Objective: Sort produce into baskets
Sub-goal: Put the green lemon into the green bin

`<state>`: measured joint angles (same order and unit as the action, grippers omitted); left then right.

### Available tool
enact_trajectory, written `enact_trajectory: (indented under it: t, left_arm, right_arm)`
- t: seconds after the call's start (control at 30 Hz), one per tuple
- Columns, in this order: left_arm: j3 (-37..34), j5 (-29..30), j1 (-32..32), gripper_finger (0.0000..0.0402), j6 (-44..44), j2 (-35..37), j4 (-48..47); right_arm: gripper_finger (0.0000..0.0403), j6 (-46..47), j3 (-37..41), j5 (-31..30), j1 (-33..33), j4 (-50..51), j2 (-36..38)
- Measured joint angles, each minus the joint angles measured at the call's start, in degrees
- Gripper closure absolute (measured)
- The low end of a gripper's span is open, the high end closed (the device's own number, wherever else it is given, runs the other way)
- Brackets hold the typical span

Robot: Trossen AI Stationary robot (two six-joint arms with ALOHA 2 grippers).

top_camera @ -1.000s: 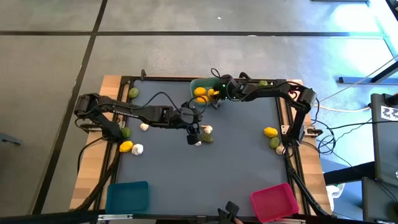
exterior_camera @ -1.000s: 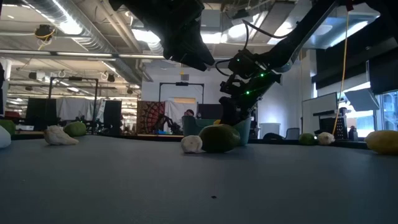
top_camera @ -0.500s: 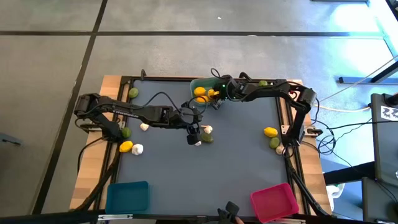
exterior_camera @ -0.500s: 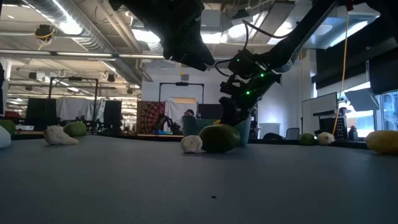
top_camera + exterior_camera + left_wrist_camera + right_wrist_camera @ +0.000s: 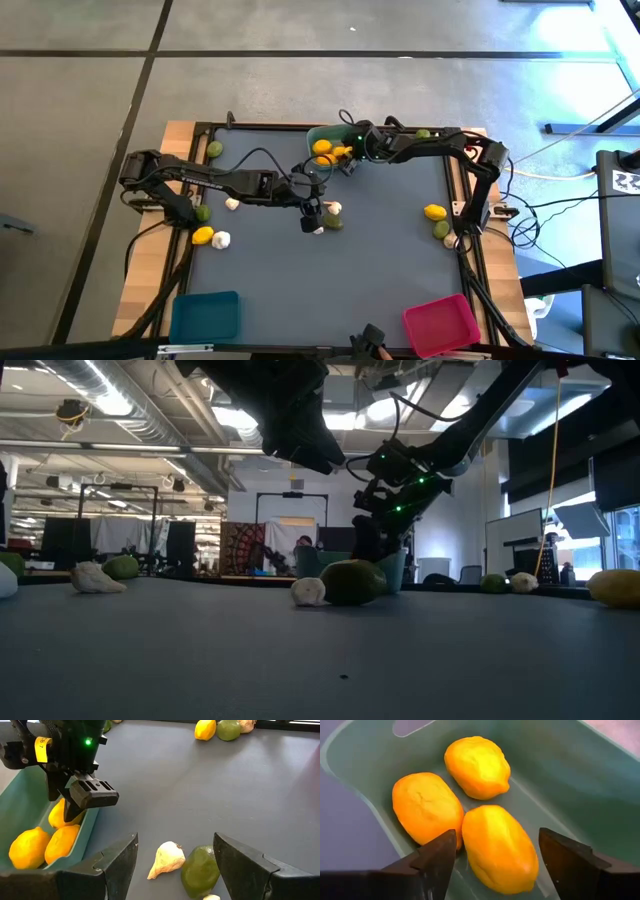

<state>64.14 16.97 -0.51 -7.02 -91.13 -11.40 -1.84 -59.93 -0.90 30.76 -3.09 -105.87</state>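
Observation:
The teal-green basket stands at the table's far edge and holds three yellow lemons. My right gripper hangs open over it, its fingers on either side of the nearest lemon, which lies on the basket floor. My left gripper is open above the table's middle. Just past its fingers a white garlic bulb and a green lime rest side by side on the grey mat. A second garlic lies beside them.
At the left edge lie two limes, a garlic, a lemon and another garlic. At the right lie a lemon, a lime and a garlic. The blue basket and the pink-red basket stand at the near edge.

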Motion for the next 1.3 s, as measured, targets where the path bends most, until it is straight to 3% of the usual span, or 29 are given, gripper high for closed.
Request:
enact_trajectory:
  t: [0.4,0.83,1.3]
  left_arm:
    - [0.0,0.0,-0.3,0.0147,0.0,0.0,-1.4]
    - [0.0,0.0,-0.3,0.0147,0.0,0.0,-1.7]
    - [0.0,0.0,-1.0,0.0147,-0.1,0.0,-1.8]
  right_arm:
    - [0.0121,-1.7,0.0,0.0,0.0,5.4,7.8]
    - [0.012,-3.4,0.0,0.0,0.0,26.9,21.0]
    - [0.012,-3.2,0.0,0.0,-0.1,55.1,29.5]
